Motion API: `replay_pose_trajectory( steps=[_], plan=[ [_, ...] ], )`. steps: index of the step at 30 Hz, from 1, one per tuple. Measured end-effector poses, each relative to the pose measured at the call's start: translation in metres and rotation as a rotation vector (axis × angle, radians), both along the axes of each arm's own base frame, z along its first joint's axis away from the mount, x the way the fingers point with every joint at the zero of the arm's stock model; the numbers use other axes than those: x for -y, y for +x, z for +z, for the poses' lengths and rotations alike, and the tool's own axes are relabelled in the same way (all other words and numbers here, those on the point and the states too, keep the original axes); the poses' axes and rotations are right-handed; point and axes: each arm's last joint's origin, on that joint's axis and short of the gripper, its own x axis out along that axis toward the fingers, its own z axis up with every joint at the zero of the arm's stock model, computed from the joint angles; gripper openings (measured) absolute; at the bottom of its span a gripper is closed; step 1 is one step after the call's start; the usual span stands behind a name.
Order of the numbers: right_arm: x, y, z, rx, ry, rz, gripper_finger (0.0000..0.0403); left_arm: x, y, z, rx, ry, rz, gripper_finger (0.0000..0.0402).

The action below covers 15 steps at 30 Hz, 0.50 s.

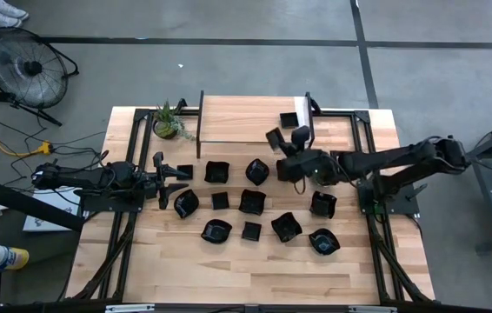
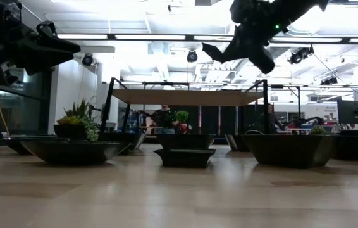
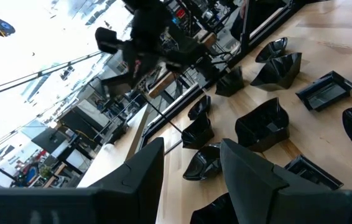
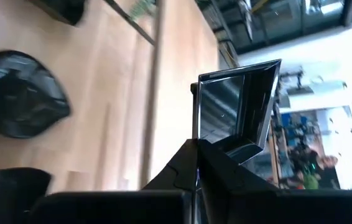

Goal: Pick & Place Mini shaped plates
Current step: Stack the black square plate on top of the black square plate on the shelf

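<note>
I'm carrying one square plate, pinched by its rim in the right gripper, at frame centre-right; left gripper is waiting spread, empty. A dozen-odd plates are remaining mid-table.

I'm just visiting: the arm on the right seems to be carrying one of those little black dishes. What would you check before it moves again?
1. Grip: right gripper is shut on a square black plate, pinching its edge. Ok.
2. Clearance: in the low view the gripper hangs well above the plates on the table. Ok.
3. Drop spot: the raised wooden shelf has bare wood, with one plate already on it. Ok.
4. Shelf frame: black posts stand close to the carried plate. Cannot tell whether the path clears them.
5. Left gripper: open, empty, over its own side. Ok.
6. Potted plant: off to one side. Ok.
</note>
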Motion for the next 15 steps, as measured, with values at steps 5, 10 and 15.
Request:
replay_pose_trajectory(
  steps=[5,10,15],
  plan=[
    [0.02,-0.001,0.002,0.018,-0.011,-0.079,0.0006,0.0,0.0,0.0,0.0,0.0,0.0,0.0154],
    [0.038,-0.003,0.012,0.023,0.021,-0.14,0.0006,0.0,0.0,0.0,0.0,0.0,0.0,0.0154],
    [0.056,-0.006,0.034,-0.005,0.117,-0.164,0.0006,0.0,0.0,0.0,0.0,0.0,0.0,0.0154]
  ],
)
